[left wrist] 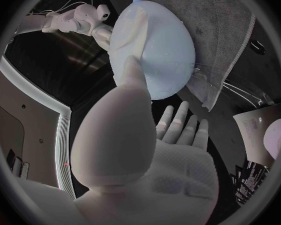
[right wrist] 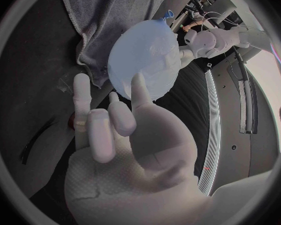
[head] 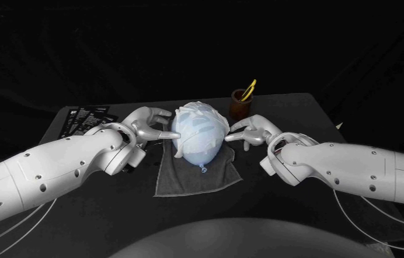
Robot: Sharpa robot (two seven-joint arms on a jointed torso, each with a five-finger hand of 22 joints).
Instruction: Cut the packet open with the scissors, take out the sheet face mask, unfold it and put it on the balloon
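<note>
1. Pale blue rubber balloon [head: 200,141] lies on the grey cloth towel [head: 198,182] mid-surface, with the white sheet face mask [head: 199,115] draped over its far end.
2. Left hand [head: 148,126], fingers spread and holding nothing, touches one flank.
3. Right hand [head: 253,131], mostly closed, touches the other.

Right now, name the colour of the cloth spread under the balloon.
Dark grey; the rectangular cloth shows best in the head view, beneath the pale blue balloon.

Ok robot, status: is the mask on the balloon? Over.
Left hand, right hand touch pale blue rubber balloon. White sheet mask draped over it. Nothing blocking.
</note>
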